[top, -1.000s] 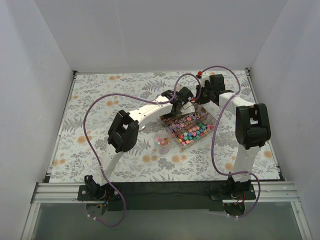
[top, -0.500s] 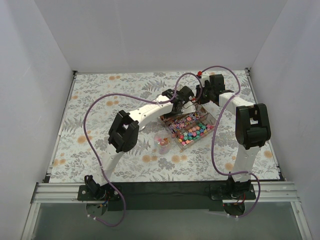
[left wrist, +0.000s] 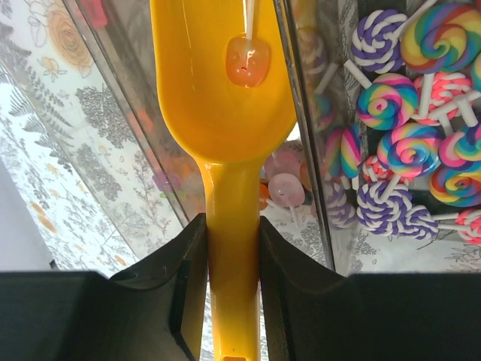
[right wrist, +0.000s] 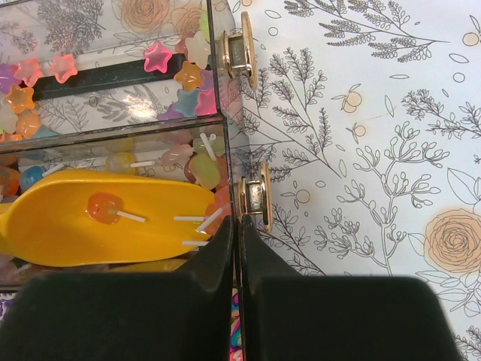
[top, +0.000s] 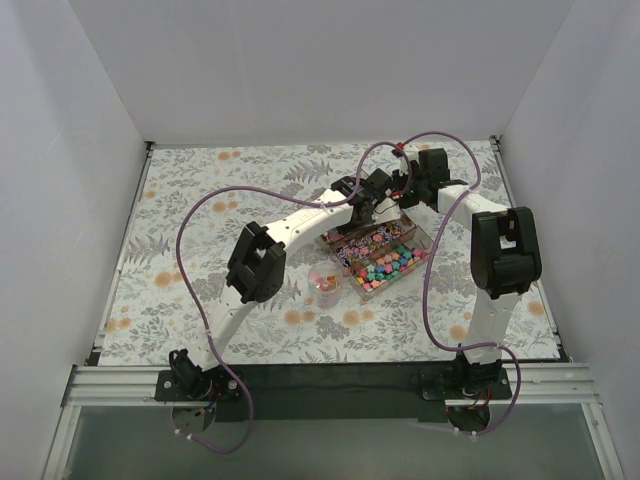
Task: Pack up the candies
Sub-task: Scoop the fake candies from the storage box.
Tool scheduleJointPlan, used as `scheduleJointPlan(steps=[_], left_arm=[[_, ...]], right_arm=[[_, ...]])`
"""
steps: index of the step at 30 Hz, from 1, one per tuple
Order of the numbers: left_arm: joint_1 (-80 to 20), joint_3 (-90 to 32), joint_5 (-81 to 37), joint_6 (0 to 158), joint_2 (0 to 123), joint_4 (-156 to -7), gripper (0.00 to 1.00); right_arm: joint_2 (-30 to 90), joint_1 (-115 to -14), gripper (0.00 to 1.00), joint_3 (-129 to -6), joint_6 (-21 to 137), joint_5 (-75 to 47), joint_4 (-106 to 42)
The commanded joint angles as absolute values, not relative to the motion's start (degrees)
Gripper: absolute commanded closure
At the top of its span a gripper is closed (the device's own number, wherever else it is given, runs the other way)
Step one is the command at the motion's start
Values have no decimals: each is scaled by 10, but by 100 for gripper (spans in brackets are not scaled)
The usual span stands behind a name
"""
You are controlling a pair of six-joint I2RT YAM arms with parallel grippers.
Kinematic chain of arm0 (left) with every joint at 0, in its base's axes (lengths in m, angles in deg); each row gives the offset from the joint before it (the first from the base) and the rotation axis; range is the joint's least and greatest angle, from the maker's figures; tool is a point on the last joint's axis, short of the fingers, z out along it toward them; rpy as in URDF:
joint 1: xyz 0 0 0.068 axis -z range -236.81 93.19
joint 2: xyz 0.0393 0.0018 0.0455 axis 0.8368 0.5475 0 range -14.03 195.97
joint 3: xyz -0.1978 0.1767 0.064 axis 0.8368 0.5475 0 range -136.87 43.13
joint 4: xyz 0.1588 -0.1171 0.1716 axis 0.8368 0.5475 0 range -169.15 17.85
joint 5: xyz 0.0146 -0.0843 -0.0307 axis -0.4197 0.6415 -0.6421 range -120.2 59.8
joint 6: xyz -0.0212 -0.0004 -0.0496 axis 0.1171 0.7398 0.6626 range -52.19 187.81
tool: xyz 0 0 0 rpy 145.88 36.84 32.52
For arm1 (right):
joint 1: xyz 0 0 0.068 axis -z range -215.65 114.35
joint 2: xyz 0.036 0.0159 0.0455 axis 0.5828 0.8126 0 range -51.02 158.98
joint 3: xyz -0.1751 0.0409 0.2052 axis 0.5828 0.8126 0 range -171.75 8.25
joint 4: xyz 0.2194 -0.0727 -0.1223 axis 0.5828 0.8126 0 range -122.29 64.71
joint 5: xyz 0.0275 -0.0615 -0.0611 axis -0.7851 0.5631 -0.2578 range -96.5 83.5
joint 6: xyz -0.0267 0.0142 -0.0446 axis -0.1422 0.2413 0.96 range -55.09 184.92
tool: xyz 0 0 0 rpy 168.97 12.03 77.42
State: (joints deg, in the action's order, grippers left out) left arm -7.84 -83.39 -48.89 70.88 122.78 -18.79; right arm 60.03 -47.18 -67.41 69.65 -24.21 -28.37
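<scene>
The candies (top: 383,262) fill a clear compartment box (top: 420,240) right of the table's middle: star candies (right wrist: 177,66), pale lollipops (right wrist: 197,167) and swirl lollipops (left wrist: 409,113). My left gripper (left wrist: 233,226) is shut on the handle of a yellow scoop (left wrist: 225,98), whose bowl reaches into the box with one orange lollipop (left wrist: 248,60) lying in it. From above, the left gripper (top: 374,192) hangs over the box's far end. My right gripper (right wrist: 239,222) is shut on the box's thin clear edge beside a gold hinge (right wrist: 255,199), with the scoop (right wrist: 105,222) just to its left.
A clear round tub of pink and orange candies stands on the flowered tablecloth (top: 200,220) just left of the box. A second gold hinge (right wrist: 240,49) sits farther along the same box edge. White walls close the table at the back and on both sides. Purple cables loop over both arms.
My left arm has shifted slightly to the right and farther out, carrying the scoop deeper over the box's far end. The right arm and the box have stayed put.
</scene>
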Motion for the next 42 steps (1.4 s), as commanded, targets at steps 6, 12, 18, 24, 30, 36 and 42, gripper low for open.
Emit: scheduleJointPlan(steps=[6,12,18,24,30,36,42], left_arm=[[-57,-873,-387,769,1260,-209,100],[-62,-857,-355,807,1262,-211,100],[-100,-788,-272,864,1210,-248,100],[-100,-785,-262,870,1220,-249,100],[-65,-850,-370,826,1244,-217,100],[-43,-871,-360,819,1261,-246,100],[-44,-835,-401,819,1276,-229,100]], right_arm=[[581,-489,99,-684,653,-301,-285],[586,-479,99,-661,631,-322,-308],[588,-458,99,-637,623,-346,-334],[598,-455,99,-634,615,-366,-344],[579,-456,99,-637,610,-367,-344],[570,-456,99,-648,601,-374,-343],[560,-456,99,-636,601,-379,-344]])
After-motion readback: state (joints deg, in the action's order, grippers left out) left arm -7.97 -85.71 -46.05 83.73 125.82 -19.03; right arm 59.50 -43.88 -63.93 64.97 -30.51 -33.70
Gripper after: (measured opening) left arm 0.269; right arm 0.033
